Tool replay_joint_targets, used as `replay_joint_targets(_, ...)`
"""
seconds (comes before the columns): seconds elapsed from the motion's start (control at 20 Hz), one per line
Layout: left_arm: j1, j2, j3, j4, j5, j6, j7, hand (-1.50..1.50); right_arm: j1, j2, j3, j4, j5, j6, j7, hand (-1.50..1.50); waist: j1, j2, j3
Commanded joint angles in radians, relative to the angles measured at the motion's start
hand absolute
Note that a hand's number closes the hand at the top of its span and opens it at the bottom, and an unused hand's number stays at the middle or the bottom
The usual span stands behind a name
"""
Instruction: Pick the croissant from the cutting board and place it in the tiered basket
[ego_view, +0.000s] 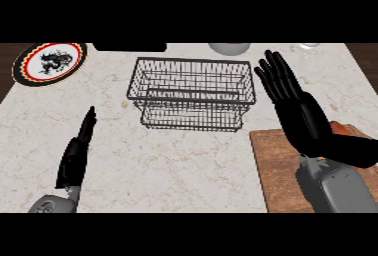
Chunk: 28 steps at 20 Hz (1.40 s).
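On marble-veined desk (184, 165), black wire tiered basket (193, 94) sits centre, rectangular, open mesh. Right hand (295, 107) above wooden cutting board (284, 170), fingers straight, spread, holding nothing. Croissant (340, 129) on board, orange-brown sliver showing just beside right wrist, mostly hidden. Left hand (76, 155) edge-on at lower left, fingers straight, empty. Round plate (50, 64), red rim, dragon motif, far left corner.

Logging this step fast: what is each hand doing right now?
Left hand: open, holding nothing, fingers straight over the counter.
Right hand: open, holding nothing, above the cutting board.
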Motion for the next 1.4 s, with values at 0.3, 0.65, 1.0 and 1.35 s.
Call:
replay_joint_targets(0.3,0.127,-0.054,0.045,0.044,0.085,0.021,0.074,0.0,0.087,-0.446,-0.304,0.085,0.462,-0.248,0.067,1.5,-0.144,0.023,-0.004)
replay_joint_targets(0.65,0.145,-0.084,0.017,-0.015,0.104,-0.014,0.116,0.0,0.339,-0.248,-0.524,-0.098,0.343,-0.464,-0.082,-1.5,-0.038,0.025,0.018)
replay_joint_targets(1.0,0.17,-0.099,-0.008,-0.024,0.078,-0.01,0.111,0.0,0.573,-0.382,-0.38,-0.309,0.537,-0.315,0.281,-1.5,-0.032,0.027,0.011)
replay_joint_targets(1.35,0.134,-0.1,0.0,-0.04,0.085,-0.016,0.148,0.0,0.672,-0.536,-0.246,-0.491,0.819,-0.166,0.646,-1.5,-0.016,0.033,0.008)
